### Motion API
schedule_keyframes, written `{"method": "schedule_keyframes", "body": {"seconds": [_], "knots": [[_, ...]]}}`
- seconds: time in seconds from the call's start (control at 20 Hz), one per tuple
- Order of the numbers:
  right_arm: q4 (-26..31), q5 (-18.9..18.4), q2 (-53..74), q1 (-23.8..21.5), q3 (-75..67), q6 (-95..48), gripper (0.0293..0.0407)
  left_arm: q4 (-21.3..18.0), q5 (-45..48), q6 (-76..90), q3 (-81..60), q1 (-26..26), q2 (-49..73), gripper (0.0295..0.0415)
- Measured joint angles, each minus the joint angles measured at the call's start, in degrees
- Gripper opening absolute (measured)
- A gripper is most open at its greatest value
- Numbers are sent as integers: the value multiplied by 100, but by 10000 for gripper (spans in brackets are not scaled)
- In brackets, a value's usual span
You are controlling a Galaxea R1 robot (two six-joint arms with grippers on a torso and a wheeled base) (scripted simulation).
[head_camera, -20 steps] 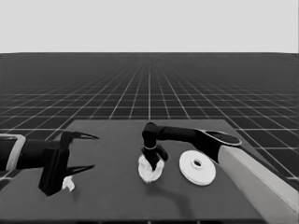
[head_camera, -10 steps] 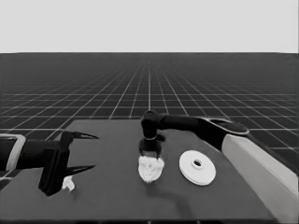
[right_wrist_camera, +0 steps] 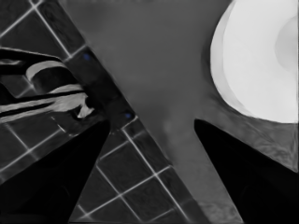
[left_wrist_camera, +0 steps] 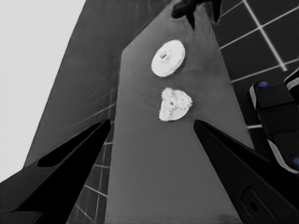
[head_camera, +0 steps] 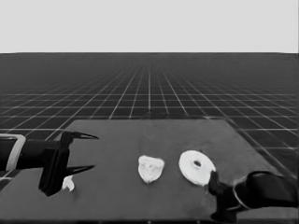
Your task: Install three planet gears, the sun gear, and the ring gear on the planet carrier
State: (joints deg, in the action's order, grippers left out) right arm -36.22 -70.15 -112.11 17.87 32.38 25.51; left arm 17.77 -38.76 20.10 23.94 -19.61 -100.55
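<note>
The smaller round part (head_camera: 150, 168) lies mid-table with small toothed gears (left_wrist_camera: 174, 104) clustered on top of it; I cannot tell how many. Just to its right the larger round part (head_camera: 196, 166) lies flat on the table, apart from it, and it fills a corner of the right wrist view (right_wrist_camera: 257, 60). My right gripper (head_camera: 217, 196) is at the near right corner, beside the larger part's near edge, open and empty (right_wrist_camera: 149, 154). At the table's left end my left gripper (head_camera: 88, 152) waits open, with nothing between its fingers.
A thin white piece (head_camera: 68, 183) lies on the table under the left gripper, not held. The table's near right edge (right_wrist_camera: 154, 140) runs between the right fingers, with floor grid and dark machinery (right_wrist_camera: 56, 93) beyond it.
My right arm has drawn back from above the smaller round part to the near right corner. The gear cluster stays on the smaller part. The left arm has not moved.
</note>
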Motion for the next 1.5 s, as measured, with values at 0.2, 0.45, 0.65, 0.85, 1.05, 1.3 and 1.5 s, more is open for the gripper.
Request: {"method": "schedule_keyframes", "body": {"seconds": [0.2, 0.45, 0.65, 0.85, 1.05, 1.3, 1.5], "knots": [[-330, 222, 1007, 221, -904, -652, 385, 0, 0, 0, 0, 0, 0, 385], [2685, -1353, -1582, -2169, 2790, 2922, 389, 0, 0, 0, 0, 0, 0, 385], [2980, -1591, -2361, -2191, 4432, 3210, 385, 0, 0, 0, 0, 0, 0, 385], [2603, -1356, -2539, -1739, 4821, 3165, 385, 0, 0, 0, 0, 0, 0, 385], [2143, -982, -2735, -1097, 5261, 3017, 385, 0, 0, 0, 0, 0, 0, 385], [2092, -931, -2766, -1034, 5331, 2993, 385, 0, 0, 0, 0, 0, 0, 385], [2090, -929, -2767, -1033, 5335, 2992, 348, 0, 0, 0, 0, 0, 0, 385]]}}
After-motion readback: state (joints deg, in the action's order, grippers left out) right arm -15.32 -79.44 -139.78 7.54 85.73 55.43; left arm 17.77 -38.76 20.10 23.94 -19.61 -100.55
